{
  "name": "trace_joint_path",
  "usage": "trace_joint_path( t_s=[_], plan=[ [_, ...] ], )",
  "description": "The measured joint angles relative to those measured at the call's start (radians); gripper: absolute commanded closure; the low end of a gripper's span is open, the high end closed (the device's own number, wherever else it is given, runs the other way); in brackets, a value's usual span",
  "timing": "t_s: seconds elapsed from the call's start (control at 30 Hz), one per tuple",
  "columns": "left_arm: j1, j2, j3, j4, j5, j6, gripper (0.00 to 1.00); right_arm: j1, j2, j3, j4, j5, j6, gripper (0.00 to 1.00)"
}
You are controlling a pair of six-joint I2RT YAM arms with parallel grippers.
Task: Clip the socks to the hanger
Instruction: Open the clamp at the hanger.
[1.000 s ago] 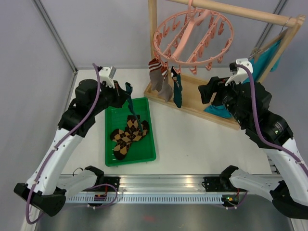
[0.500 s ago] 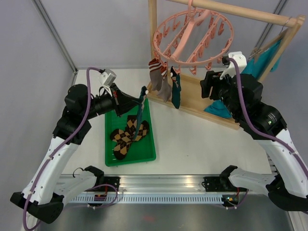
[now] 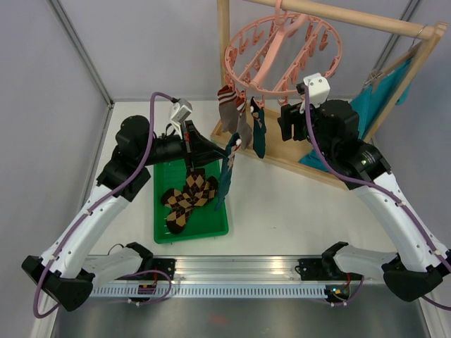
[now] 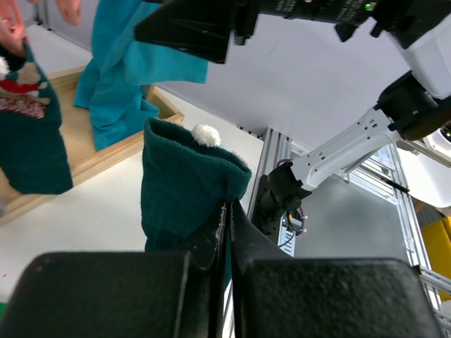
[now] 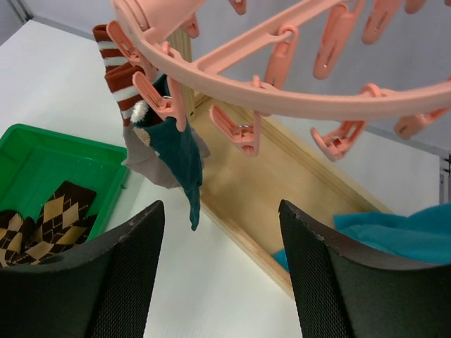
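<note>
My left gripper (image 3: 225, 148) (image 4: 229, 209) is shut on the cuff of a dark teal sock (image 3: 227, 174) (image 4: 184, 184), which hangs in the air just left of the hanger. The pink round hanger (image 3: 282, 53) (image 5: 296, 98) hangs from the wooden rail. Two grey-brown socks with striped cuffs (image 3: 230, 107) (image 5: 116, 65) and one dark teal sock (image 3: 258, 135) (image 5: 180, 151) are clipped to its near-left pegs. Brown-black argyle socks (image 3: 187, 201) (image 5: 49, 220) lie in the green tray. My right gripper (image 3: 287, 123) (image 5: 220, 208) is open and empty under the ring's right side.
A green tray (image 3: 211, 229) (image 5: 42, 148) sits left of centre. The wooden rail frame's base (image 3: 296, 158) (image 5: 282, 183) runs diagonally under the hanger. A bright teal cloth (image 3: 384, 91) (image 5: 398, 236) hangs at its right end and trails onto the base.
My left gripper has carried the teal sock rightward from over the tray to beside the hung socks. My right arm has moved left, in under the hanger ring.
</note>
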Motion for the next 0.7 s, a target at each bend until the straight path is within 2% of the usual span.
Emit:
trace_joint_path(
  t_s=[0.33,0.7],
  plan=[
    [-0.093,0.066,0.002,0.064,-0.009,-0.005,0.98,-0.001,0.059,-0.008,0.098,0.0,-0.088,0.26],
    [-0.152,0.098,0.038,0.052,-0.06,0.004,0.98,-0.057,0.124,-0.015,0.178,-0.011,-0.122,0.26]
  ],
)
